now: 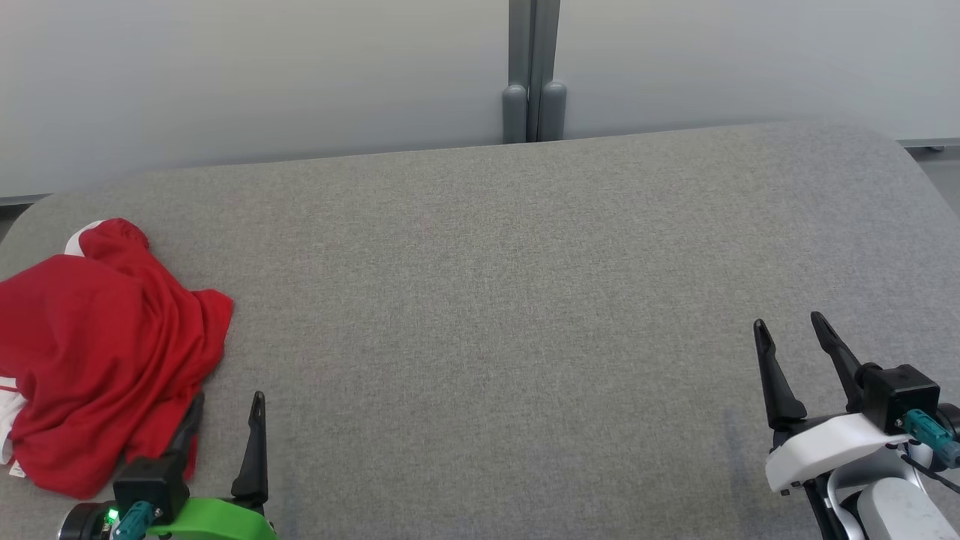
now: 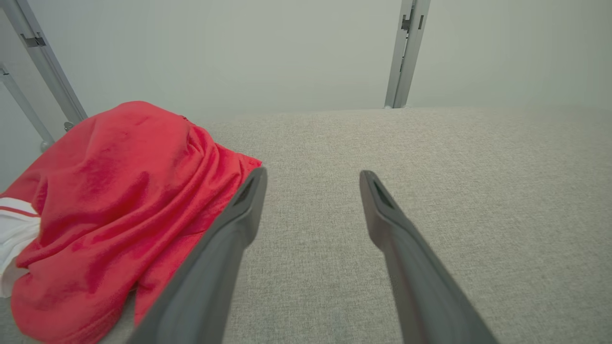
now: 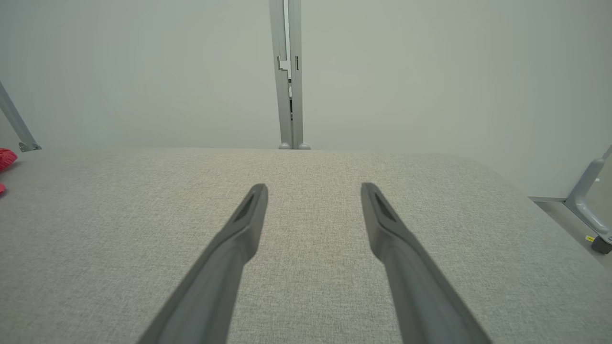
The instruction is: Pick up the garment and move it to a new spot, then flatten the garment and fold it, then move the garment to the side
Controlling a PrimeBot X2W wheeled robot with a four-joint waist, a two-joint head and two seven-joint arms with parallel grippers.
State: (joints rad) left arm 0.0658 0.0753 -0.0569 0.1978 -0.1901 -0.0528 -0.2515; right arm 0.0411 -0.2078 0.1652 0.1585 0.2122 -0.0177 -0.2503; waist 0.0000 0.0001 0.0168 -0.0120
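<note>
Left claw (image 1: 225, 401): I hold it wide open, empty, beside garment (image 1: 105, 345) | right claw (image 1: 789, 321): wide open, empty, over table (image 1: 487, 300)

Crumpled red garment (image 1: 105, 352) just beside spread left claw (image 1: 227, 401); right claw (image 1: 789, 321) well apart

Nothing here can be read as text, a brand or a number. In the head view a small white tag (image 1: 16, 470) sticks out at the lower edge of the red garment (image 1: 105, 352). It may carry print, but it is too small to tell. In the right wrist view a tiny yellow sticker (image 3: 589, 238) sits just beside a dark caster (image 3: 601, 244) at the far right. Any marks on it are too blurred to make out.
</note>
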